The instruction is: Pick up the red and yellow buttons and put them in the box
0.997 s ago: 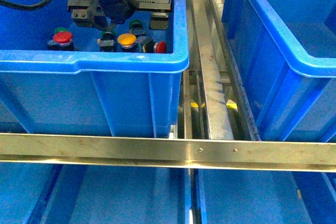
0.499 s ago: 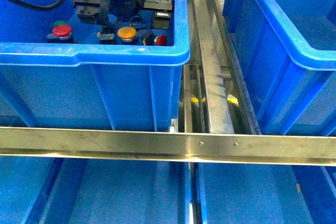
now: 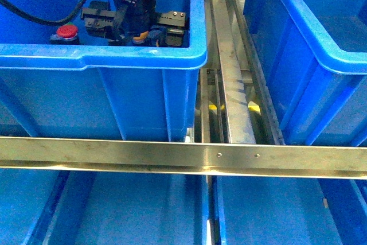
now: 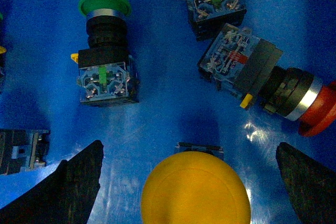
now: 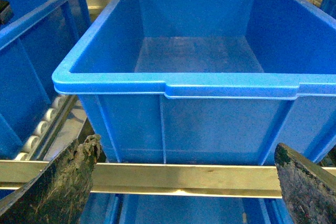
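- The left gripper (image 4: 189,150) is released: in the left wrist view I see its two dark fingers (image 4: 79,187) wide apart, and they clamp nothing.
- Between these fingers stands the yellow button (image 4: 195,192), a round domed yellow cap on a small black body. I see a gap on both sides of the cap.
- Near it lies a red button (image 4: 321,109) on its side, with a red cap, a silver ring and a black body with a clear blue back.
- A green-capped pushbutton (image 4: 105,6) also lies on its side, a little further away on the other side.
- Two more black switch bodies are there, one (image 4: 212,1) beyond the red button and one (image 4: 21,150) at the edge of the picture.
- In the front view the left arm reaches down into the left blue plastic bin (image 3: 114,60), where all these buttons are. A second red button (image 3: 67,31) stands upright to the left of the gripper.
- The right gripper (image 5: 186,145) is also released and holds nothing.
- The box (image 5: 178,85), a large bright-blue plastic bin with a thick rim, is in front of the right gripper. I see no button on the part of its floor that is visible.
- A silver metal rail (image 3: 183,162) crosses in front of both bins.
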`<state>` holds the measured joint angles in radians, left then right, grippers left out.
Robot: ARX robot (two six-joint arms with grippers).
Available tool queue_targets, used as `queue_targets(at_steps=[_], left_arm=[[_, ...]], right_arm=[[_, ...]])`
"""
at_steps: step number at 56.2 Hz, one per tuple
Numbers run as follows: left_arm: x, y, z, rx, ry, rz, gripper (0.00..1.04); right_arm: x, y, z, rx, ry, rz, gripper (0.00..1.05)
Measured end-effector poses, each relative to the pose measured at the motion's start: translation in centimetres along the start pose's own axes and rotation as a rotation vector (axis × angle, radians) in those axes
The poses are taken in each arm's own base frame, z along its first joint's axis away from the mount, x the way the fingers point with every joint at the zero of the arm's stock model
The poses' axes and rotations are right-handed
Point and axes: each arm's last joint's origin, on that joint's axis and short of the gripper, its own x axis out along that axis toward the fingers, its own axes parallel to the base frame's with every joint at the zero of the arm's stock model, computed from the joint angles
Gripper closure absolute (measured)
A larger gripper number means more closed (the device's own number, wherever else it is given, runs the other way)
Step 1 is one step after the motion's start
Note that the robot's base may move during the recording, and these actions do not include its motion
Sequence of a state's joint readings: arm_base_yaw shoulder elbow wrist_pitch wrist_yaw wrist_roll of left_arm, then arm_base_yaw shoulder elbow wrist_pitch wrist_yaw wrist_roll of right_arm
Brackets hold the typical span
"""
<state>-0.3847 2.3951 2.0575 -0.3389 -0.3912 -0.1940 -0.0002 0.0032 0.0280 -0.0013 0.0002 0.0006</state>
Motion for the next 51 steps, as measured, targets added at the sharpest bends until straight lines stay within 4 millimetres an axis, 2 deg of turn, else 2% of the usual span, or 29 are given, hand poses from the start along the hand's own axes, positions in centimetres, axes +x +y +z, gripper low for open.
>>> queue_targets(at_steps=[6, 30, 43, 51], left_arm=[[0.1, -0.1, 0.2, 0.0, 0.001, 0.0, 0.11], [0.8, -0.3, -0.1, -0.004, 0.025, 0.012, 0.71], [0.4, 0.0, -0.1, -0.033, -0.017, -0.032, 0.72], [-2.3, 1.8, 0.8, -0.098, -0.08, -0.158, 0.72]], right_arm=[[0.0, 0.0, 0.0, 0.0, 0.0, 0.0, 0.06], [0.0, 0.0, 0.0, 0.0, 0.0, 0.0, 0.06], [0.0, 0.0, 0.0, 0.0, 0.0, 0.0, 0.06], [0.0, 0.0, 0.0, 0.0, 0.0, 0.0, 0.06]])
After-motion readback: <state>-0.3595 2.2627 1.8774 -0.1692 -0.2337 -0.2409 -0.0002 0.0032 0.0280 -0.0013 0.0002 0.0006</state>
